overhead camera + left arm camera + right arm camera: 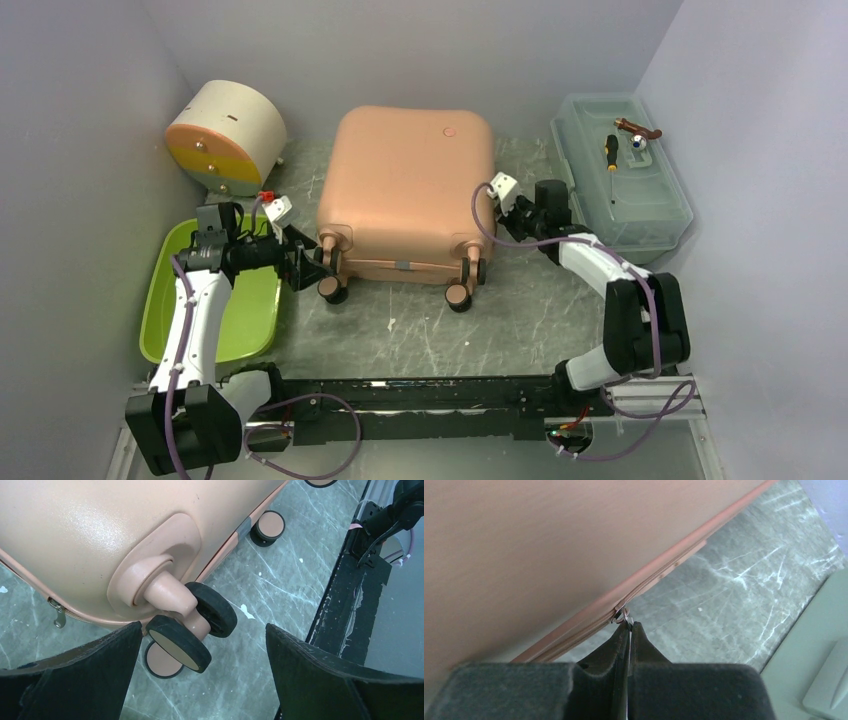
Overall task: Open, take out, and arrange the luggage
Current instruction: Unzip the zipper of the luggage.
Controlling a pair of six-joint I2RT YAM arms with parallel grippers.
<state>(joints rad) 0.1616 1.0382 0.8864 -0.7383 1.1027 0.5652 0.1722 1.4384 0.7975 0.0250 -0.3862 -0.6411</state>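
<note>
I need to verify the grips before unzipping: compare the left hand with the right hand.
The left hand is wide open; the right hand is shut. The left hand holds nothing and faces a corner wheel; the right hand pinches the zipper pull on the luggage seam. The left hand sits at the luggage's near left corner, the right hand at its right side. Both have dark padded fingers.
</note>
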